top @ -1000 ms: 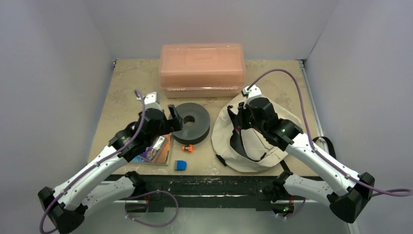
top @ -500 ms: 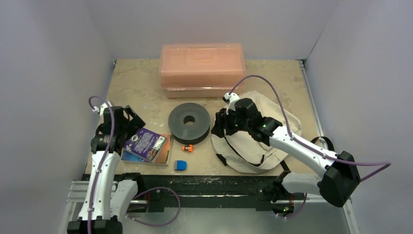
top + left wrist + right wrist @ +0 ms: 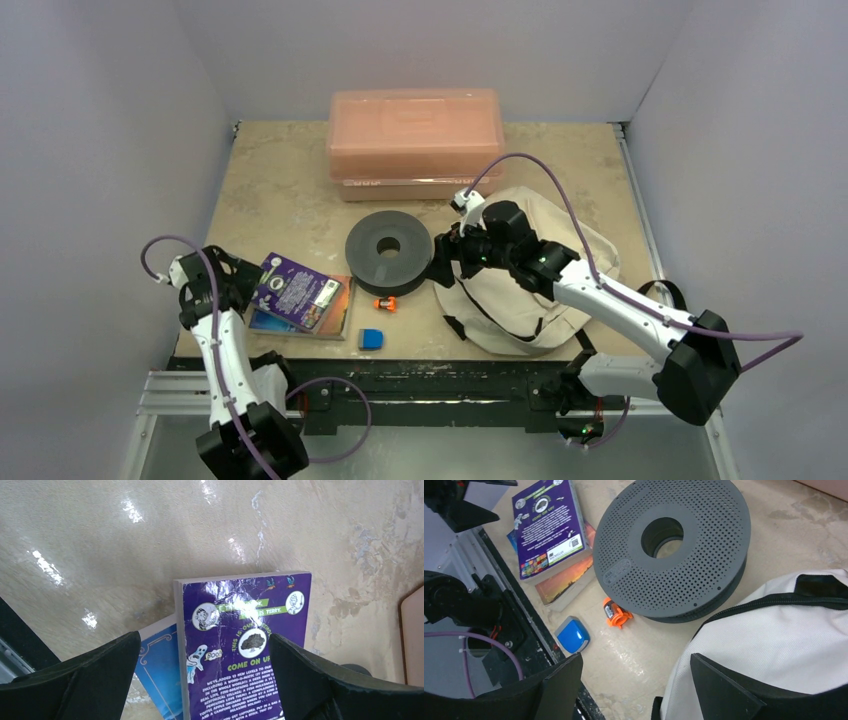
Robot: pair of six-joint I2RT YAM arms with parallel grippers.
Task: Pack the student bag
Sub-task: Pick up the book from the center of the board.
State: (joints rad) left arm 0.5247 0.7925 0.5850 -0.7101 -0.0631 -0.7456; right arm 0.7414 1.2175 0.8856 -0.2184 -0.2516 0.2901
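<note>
From above, the student bag [image 3: 520, 310] lies on the right half of the table [image 3: 270, 190], slumped and cream with black straps, its left edge just beside a grey perforated spool [image 3: 388, 250]; a salmon-pink box [image 3: 415, 145] stands behind both, near the back wall. The right gripper [image 3: 445, 260] hangs over the bag's left edge, between bag and spool, its arm crossing the fabric; the left gripper [image 3: 235, 287] sits at the left end of a purple book [image 3: 297, 295] that rests on top of another book. A small orange piece [image 3: 385, 303] lies in front of the spool, and a blue piece [image 3: 371, 339] lies nearer the table's front edge.

In the left wrist view, the left gripper [image 3: 204, 637] is spread wide, a dark finger [image 3: 75, 680] at each lower corner; the purple book [image 3: 240, 645] shows between them, over a blue cover [image 3: 160, 670]; whether the fingers touch it cannot be told.

In the right wrist view, the right gripper [image 3: 636, 660] is also spread apart and grips nothing; the student bag [image 3: 774, 630] fills the lower right, a black zip line curving across its top. The spool [image 3: 674, 545] lies above it, the orange piece [image 3: 615, 612] just beside the spool's rim, the blue piece [image 3: 572, 635] nearer the table edge, and the purple book [image 3: 549, 525] at upper left.
</note>
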